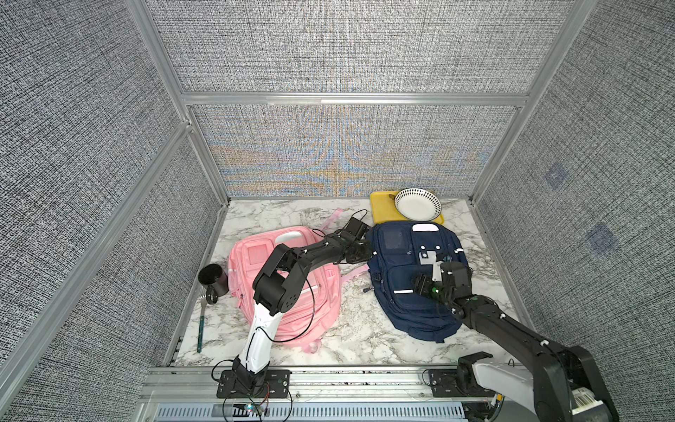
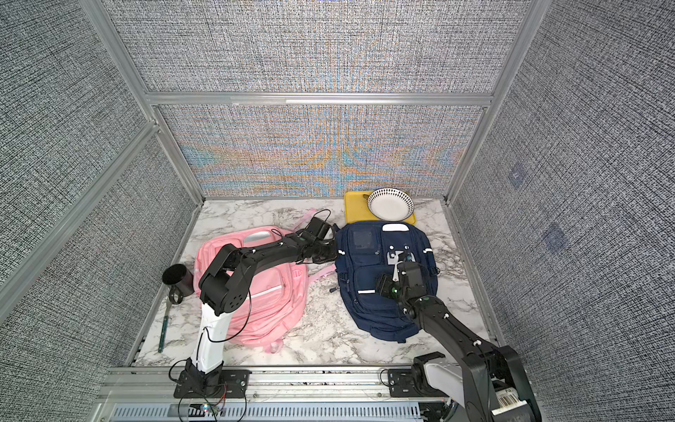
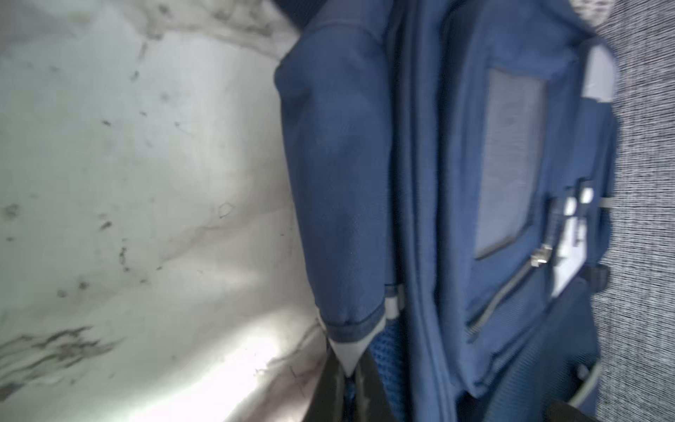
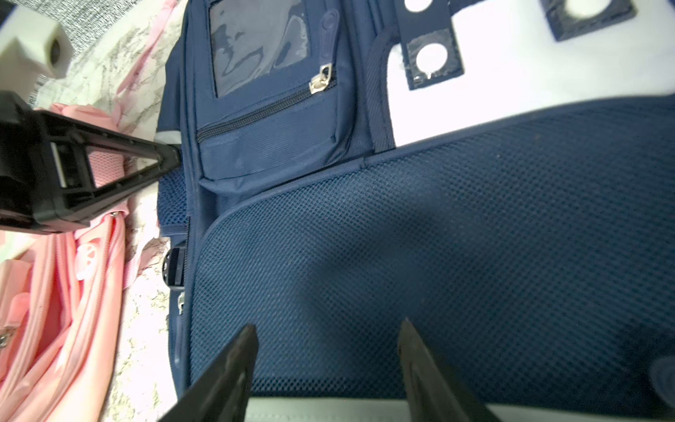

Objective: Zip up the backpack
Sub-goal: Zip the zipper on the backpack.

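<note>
Our left claw (image 4: pixel 173 157) pinches shut on the soft, floppy blue backpack (image 1: pixel 405 310) at its side; the right claw (image 4: pixel 328 329) hangs half-open above it. We'd grip its small zipper pull (image 4: pixel 180 302).

Left wrist view blurred, navy backpack (image 3: pixel 339 182) cut off, yellow board (image 1: pixel 381 210) partly under plate (image 1: pixel 418 208)

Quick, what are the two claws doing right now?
Left gripper: closed, pinching the navy backpack at its side edge.
Right gripper: open, holding nothing.

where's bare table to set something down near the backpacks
Bare marble table between the pink backpack and navy backpack, widening toward the front edge. Crowded: yellow board with bowl back right, mug and fork left.
</note>
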